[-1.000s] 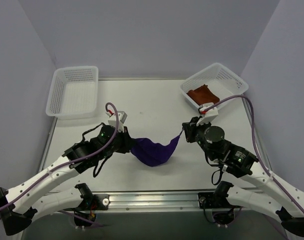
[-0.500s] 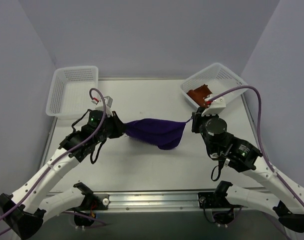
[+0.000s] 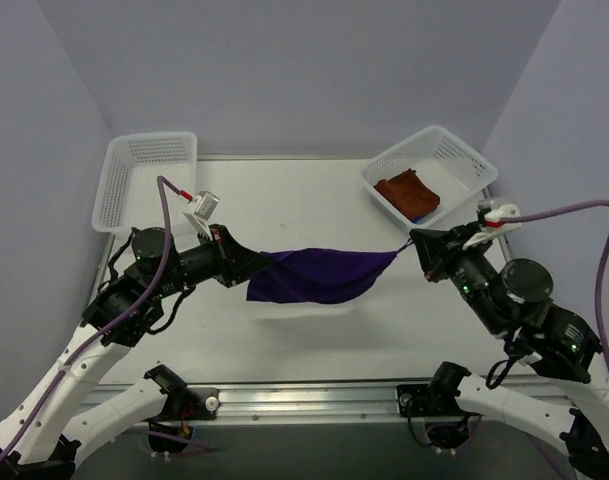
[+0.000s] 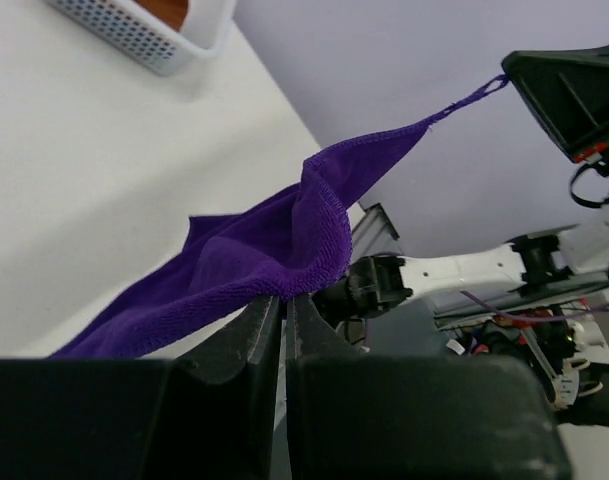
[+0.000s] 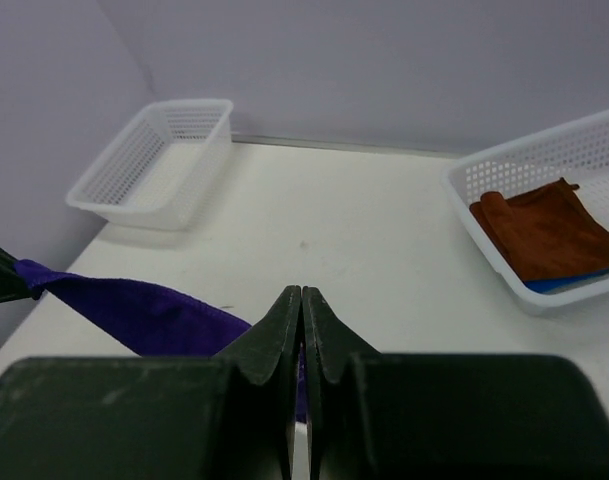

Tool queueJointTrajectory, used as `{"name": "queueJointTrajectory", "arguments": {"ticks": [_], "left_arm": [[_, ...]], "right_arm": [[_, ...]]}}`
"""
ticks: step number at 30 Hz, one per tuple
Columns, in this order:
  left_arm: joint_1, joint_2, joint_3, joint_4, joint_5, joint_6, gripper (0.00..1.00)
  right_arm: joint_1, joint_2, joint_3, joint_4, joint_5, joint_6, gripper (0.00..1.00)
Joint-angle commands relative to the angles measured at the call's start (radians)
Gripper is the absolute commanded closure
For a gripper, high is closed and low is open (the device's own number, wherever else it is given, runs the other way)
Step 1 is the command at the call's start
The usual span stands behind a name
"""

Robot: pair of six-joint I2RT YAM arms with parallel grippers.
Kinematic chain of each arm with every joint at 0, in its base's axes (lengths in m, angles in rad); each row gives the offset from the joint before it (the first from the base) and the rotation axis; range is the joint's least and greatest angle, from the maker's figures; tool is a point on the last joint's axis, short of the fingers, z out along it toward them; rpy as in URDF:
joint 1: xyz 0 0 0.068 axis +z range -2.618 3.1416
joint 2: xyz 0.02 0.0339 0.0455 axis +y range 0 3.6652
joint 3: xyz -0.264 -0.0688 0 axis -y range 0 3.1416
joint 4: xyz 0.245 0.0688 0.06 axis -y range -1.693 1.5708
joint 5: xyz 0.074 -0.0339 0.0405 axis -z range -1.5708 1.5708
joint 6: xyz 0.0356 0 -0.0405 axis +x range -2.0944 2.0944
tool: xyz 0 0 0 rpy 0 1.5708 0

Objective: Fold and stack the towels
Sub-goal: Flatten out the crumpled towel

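Observation:
A purple towel hangs stretched between my two grippers above the middle of the table. My left gripper is shut on its left corner, and the towel runs away from the closed jaws in the left wrist view. My right gripper is shut on its right corner; the towel trails to the left below the closed jaws in the right wrist view. A folded brown towel lies in the right white basket, on something blue.
An empty white basket stands at the back left; it also shows in the right wrist view. The right basket sits at the back right. The white table runs between them.
The right gripper has moved rightward, away from the left, pulling the bunched, sagging purple towel out into a taut band lifted off the table.

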Motion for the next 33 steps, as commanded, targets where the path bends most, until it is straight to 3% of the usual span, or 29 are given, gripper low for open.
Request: {"name": "queueJointTrajectory", "arguments": {"ticks": [1, 4, 7, 9, 11, 14, 15, 19, 23, 26, 33], "left_arm": [[-0.006, -0.043, 0.011, 0.113, 0.126, -0.046, 0.98], [-0.005, -0.043, -0.012, 0.071, 0.016, -0.043, 0.98], [0.004, 0.015, -0.069, 0.041, -0.069, -0.062, 0.98], [0.042, 0.103, -0.112, 0.056, -0.100, -0.080, 0.98], [0.087, 0.205, -0.146, 0.120, -0.082, -0.101, 0.98], [0.222, 0.389, -0.206, 0.281, -0.004, -0.132, 0.98], [0.256, 0.444, -0.206, 0.309, 0.018, -0.138, 0.98], [0.346, 0.690, -0.125, 0.476, 0.092, -0.128, 0.98], [0.366, 0.935, 0.067, 0.470, 0.121, -0.091, 0.98], [0.403, 1.035, 0.142, 0.459, 0.155, -0.100, 0.98], [0.417, 1.031, 0.156, 0.404, 0.130, -0.049, 0.98]], "right_arm": [[-0.003, -0.040, 0.029, -0.012, -0.081, -0.014, 1.00], [-0.003, -0.037, 0.017, -0.034, 0.003, 0.002, 1.00], [-0.003, 0.027, -0.006, -0.103, 0.223, 0.061, 1.00], [-0.003, 0.105, -0.056, -0.120, 0.364, 0.117, 1.00], [-0.010, 0.163, -0.099, -0.092, 0.403, 0.135, 1.00], [-0.115, 0.303, -0.141, 0.010, 0.330, 0.120, 1.00], [-0.232, 0.376, -0.144, 0.087, 0.201, 0.087, 1.00], [-0.417, 0.567, -0.179, 0.330, -0.066, -0.020, 1.00], [-0.471, 0.778, -0.084, 0.429, -0.124, -0.108, 1.00], [-0.500, 0.892, -0.017, 0.464, -0.135, -0.161, 1.00], [-0.511, 0.945, 0.028, 0.429, -0.259, -0.167, 1.00]]}}
